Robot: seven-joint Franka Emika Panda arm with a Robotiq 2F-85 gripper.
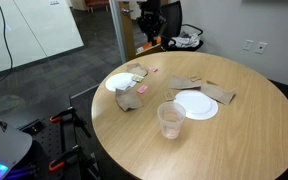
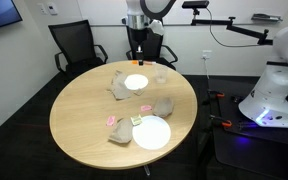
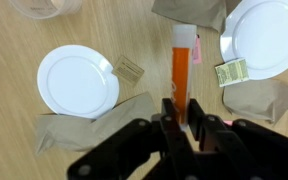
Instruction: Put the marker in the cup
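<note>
The black two-fingered gripper is clamped around the short, slim orange marker pen. The marker's pale far end points out sideways above the round wooden table. The marker is held above the tabletop, well apart from the clear, faintly ribbed plastic cup and not in it. In the wrist view, a round white plate lies below the cup and left of the marker. A crumpled brown paper napkin lies on the plate's far side from the cup.
</note>
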